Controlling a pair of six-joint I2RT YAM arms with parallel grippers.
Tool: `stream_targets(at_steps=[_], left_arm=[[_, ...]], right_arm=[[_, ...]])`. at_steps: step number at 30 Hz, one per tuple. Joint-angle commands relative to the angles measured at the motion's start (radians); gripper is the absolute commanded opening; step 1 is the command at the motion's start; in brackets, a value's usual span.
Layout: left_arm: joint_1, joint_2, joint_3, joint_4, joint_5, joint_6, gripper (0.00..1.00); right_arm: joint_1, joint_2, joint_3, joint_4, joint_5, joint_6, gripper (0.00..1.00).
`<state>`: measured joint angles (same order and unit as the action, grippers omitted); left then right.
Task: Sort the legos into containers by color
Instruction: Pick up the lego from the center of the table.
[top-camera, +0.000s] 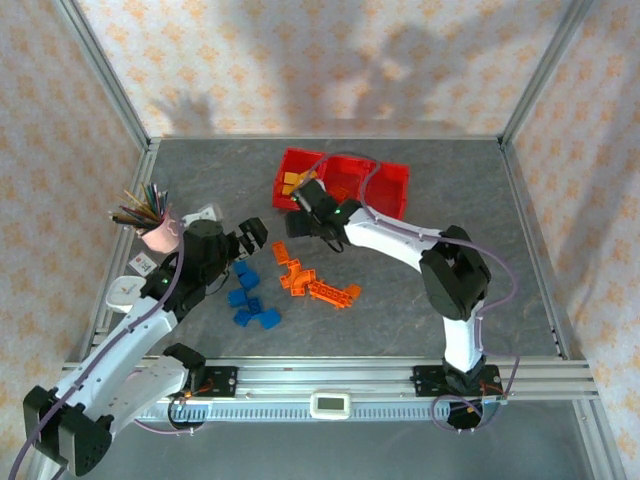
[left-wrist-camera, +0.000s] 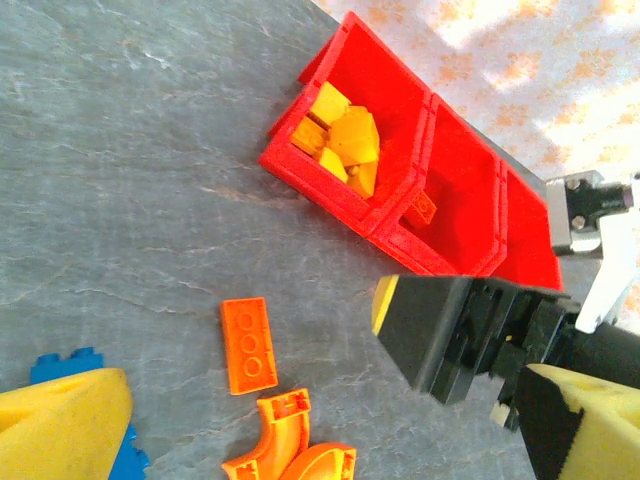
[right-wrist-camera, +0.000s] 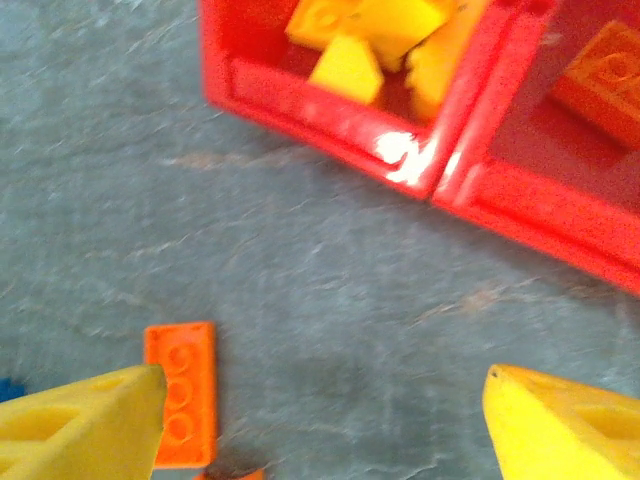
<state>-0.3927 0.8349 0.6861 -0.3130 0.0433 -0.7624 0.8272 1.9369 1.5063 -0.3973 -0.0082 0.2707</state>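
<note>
Seen from above, the left gripper (top-camera: 249, 240) stands spread just behind the chunky blue legos (top-camera: 250, 297). The right gripper (top-camera: 299, 223) hangs between the glossy red containers (top-camera: 395, 187) and the orange pieces (top-camera: 312, 281).

On the left wrist, foam-padded fingers (left-wrist-camera: 70, 425) gape empty around a flat studded orange plate (left-wrist-camera: 250, 345) and a curved piece (left-wrist-camera: 285, 430). The end bin ahead holds yellow bricks (left-wrist-camera: 340, 135).

On the right wrist, the jaws are released over the mottled grey table (right-wrist-camera: 330, 300), with the orange plate beside one finger.

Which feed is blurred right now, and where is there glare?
Right wrist view: soft throughout, with a white glare patch on the red bins' rim. Left wrist view: sharp, the yellow bricks crisp. Top external view: sharp, with arm shadows across the back wall.
</note>
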Motion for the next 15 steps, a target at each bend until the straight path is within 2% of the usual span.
stream_targets(at_steps=[1,15], left_arm=[[0.002,-0.045,-0.031,-0.088,-0.053,-0.026,0.99],[0.002,-0.134,-0.081,-0.172,-0.094,-0.083,0.99]], right_arm=[[0.037,0.045,0.015,-0.026,-0.001,-0.009,0.8],[0.115,0.24,0.161,-0.047,0.004,-0.011,0.69]])
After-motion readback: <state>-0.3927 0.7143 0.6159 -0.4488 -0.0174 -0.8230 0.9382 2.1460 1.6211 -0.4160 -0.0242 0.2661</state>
